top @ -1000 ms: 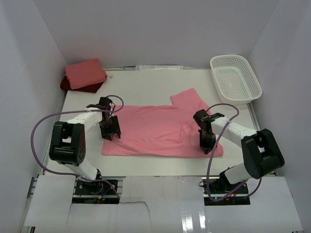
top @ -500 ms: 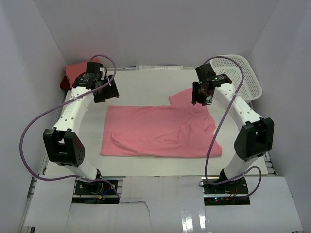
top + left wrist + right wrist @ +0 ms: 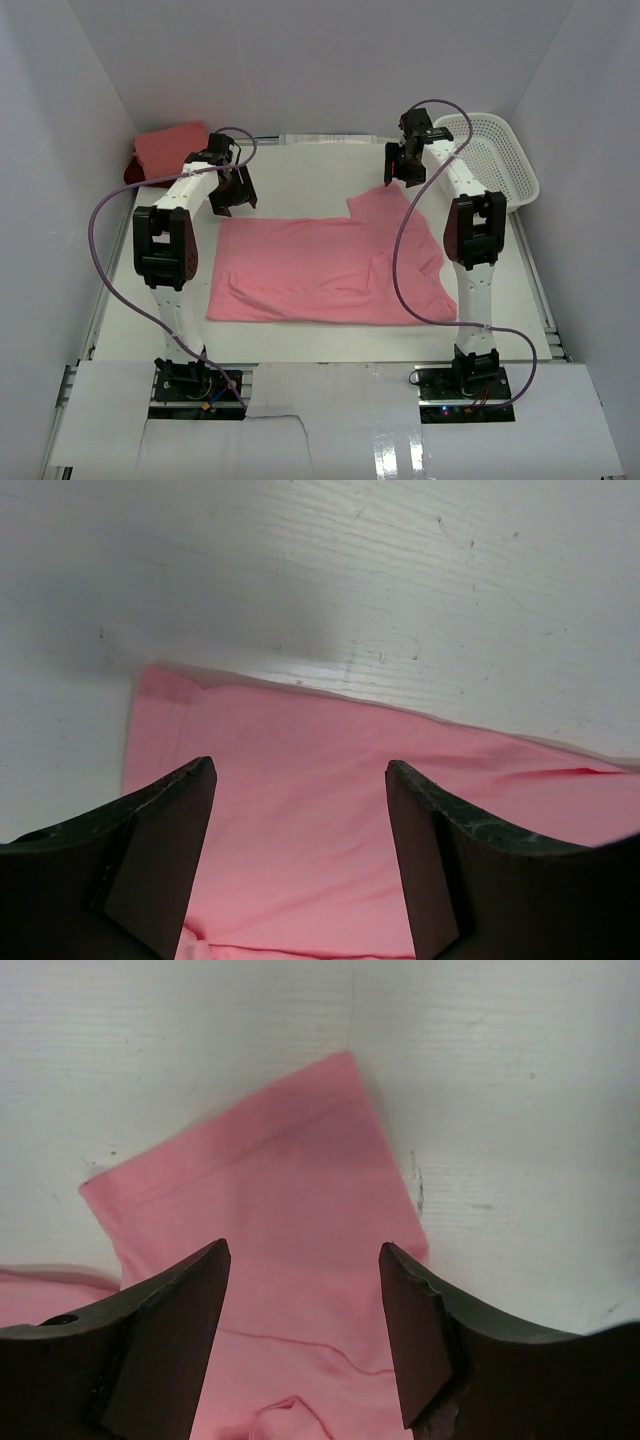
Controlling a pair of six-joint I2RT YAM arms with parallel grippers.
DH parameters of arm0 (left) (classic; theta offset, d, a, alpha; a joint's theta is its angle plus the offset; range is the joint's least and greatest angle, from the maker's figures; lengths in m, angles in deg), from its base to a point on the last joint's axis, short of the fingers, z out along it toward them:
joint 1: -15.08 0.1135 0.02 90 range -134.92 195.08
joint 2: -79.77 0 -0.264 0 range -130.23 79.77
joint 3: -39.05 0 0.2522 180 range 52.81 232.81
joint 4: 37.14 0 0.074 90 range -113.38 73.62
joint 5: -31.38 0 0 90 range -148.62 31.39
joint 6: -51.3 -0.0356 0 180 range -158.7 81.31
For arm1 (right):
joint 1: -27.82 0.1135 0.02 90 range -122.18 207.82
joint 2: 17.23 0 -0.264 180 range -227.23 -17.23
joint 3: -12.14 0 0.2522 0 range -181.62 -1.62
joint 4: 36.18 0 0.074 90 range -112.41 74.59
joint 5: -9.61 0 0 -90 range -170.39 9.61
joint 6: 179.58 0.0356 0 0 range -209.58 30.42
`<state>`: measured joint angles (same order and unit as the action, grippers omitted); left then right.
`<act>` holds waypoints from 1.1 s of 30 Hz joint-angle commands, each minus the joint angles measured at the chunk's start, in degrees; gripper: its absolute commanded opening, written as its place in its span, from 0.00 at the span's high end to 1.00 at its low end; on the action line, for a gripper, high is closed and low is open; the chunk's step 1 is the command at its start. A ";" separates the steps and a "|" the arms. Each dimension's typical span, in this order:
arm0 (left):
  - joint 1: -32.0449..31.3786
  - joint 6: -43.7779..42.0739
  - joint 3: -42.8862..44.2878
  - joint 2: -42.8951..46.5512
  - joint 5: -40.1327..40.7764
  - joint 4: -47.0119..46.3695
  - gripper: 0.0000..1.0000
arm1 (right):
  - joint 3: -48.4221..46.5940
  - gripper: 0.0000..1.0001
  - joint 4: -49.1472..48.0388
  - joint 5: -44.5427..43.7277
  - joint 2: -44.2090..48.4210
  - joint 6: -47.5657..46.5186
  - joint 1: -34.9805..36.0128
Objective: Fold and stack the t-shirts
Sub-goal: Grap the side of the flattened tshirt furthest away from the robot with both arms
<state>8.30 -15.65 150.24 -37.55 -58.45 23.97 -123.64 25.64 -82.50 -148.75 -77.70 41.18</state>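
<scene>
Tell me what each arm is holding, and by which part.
Nothing is held. Both pairs of jaws stand open and empty above the spread pink t-shirt: left over its far corner, right over its sleeve.

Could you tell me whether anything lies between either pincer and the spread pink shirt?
Nothing visible does. The left pincer and right pincer hang open above the far side of the shirt, with only air between.

I found the spread t-shirt (image 3: 320, 270) in the middle of the table (image 3: 300, 168); far left, the upper folded t-shirt (image 3: 175, 150) lay on the lower folded t-shirt (image 3: 133, 174); the basket (image 3: 490, 165) sat far right.
</scene>
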 commanded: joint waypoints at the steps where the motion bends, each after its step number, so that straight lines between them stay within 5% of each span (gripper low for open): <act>1: 0.19 0.51 2.33 2.36 1.07 -2.35 0.21 | -4.98 0.33 -3.84 3.51 -1.71 -2.21 -0.71; 12: 0.20 -0.55 1.62 2.27 0.98 -2.97 0.21 | -5.07 0.38 -11.75 6.15 -9.18 -3.97 -0.97; 18: 0.19 -0.64 1.98 2.36 1.07 -2.97 0.21 | -3.67 0.32 -15.26 3.25 -10.42 -4.49 -0.97; 28: 0.20 -0.90 0.22 2.97 0.89 -3.58 0.21 | -3.76 0.37 -16.68 2.29 -10.24 -4.67 -1.41; 33: 0.19 -0.99 -0.04 3.06 0.71 -3.58 0.21 | -5.16 0.47 -15.19 2.29 -11.91 -4.58 -1.50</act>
<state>8.30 -16.02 150.39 -37.86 -57.73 21.33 -126.35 10.97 -79.79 -159.22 -81.54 40.16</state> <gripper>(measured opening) 0.789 0.540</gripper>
